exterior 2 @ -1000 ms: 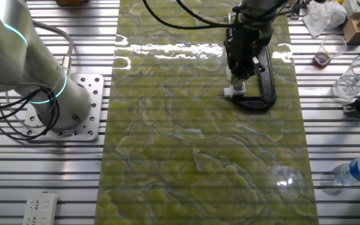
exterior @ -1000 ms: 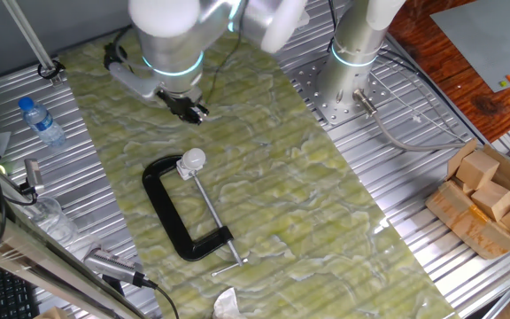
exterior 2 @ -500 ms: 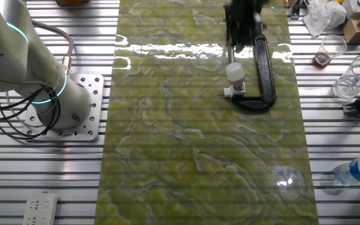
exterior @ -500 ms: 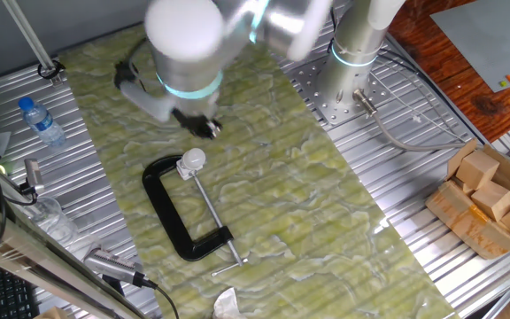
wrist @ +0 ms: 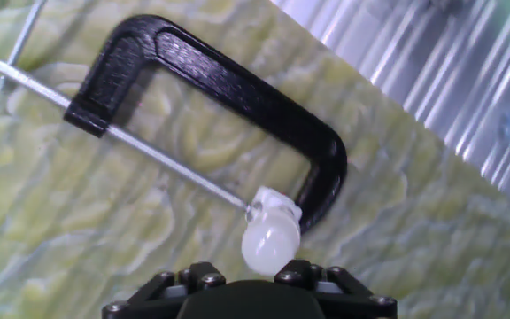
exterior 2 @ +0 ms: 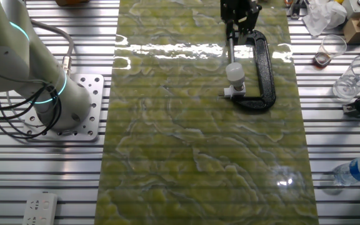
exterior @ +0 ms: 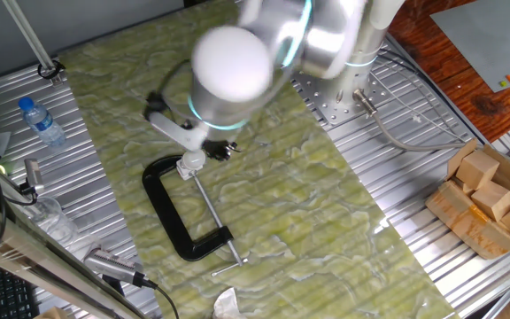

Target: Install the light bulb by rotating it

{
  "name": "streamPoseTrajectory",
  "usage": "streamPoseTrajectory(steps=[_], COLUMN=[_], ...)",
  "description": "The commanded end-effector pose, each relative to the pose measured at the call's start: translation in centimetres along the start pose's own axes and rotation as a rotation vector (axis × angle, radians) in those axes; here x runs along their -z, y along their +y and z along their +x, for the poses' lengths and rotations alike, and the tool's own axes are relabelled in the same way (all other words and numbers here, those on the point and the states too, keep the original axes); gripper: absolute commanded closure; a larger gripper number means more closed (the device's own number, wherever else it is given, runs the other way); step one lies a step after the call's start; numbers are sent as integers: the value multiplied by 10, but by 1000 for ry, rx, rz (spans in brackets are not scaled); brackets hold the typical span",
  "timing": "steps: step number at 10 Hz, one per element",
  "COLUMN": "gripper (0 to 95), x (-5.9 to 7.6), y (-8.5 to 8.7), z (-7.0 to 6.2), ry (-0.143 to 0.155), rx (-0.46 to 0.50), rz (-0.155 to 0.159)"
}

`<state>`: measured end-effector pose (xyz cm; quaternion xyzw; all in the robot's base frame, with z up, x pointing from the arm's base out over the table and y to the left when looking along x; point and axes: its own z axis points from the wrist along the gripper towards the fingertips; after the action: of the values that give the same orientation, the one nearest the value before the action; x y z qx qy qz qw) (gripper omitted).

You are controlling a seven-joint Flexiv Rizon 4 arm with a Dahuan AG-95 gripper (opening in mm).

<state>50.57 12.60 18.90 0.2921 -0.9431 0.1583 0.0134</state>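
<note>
Light bulb [exterior: 193, 160], the small matte white globe with a short pale neck, sits at the fixed end of the black metal C-clamp [exterior: 168, 213] lying flat on the green marbled mat [exterior: 308, 221] on the ribbed metal table [exterior: 432, 275]. Going left to right in one fixed view: a clear plastic water bottle [exterior: 41, 121] at the edge, then clamp and bulb mid-mat, then light wooden blocks [exterior: 490, 199] far right

The pincer [exterior 2: 239, 14] hangs near the clamp's screw end in the other fixed view, apart from the bulb [exterior 2: 234, 72]. Its fingers are partly spread

My take on doing this well: line the fingers up square around the globe's widest part, squeeze gently, then twist about the bulb's own axis without dragging the clamp sideways

Hard to see: the hand view shows the bulb [wrist: 271, 241] just above the black hand housing, but no fingertips. The big arm joint blocks the mat behind the bulb in one fixed view, but the small white socket the neck sits in can be made out
</note>
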Motion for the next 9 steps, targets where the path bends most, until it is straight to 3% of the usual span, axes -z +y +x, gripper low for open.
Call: streamPoseTrajectory(steps=[1,4,5,9], gripper=[380,380,190,190], x=[-16,-33,-40,-55], y=[1,0,0,-1], z=[-6,-6,-7,-9], ry=[-23,-29,-23,-5], rx=[107,134,129,123], rz=[16,32,46,74])
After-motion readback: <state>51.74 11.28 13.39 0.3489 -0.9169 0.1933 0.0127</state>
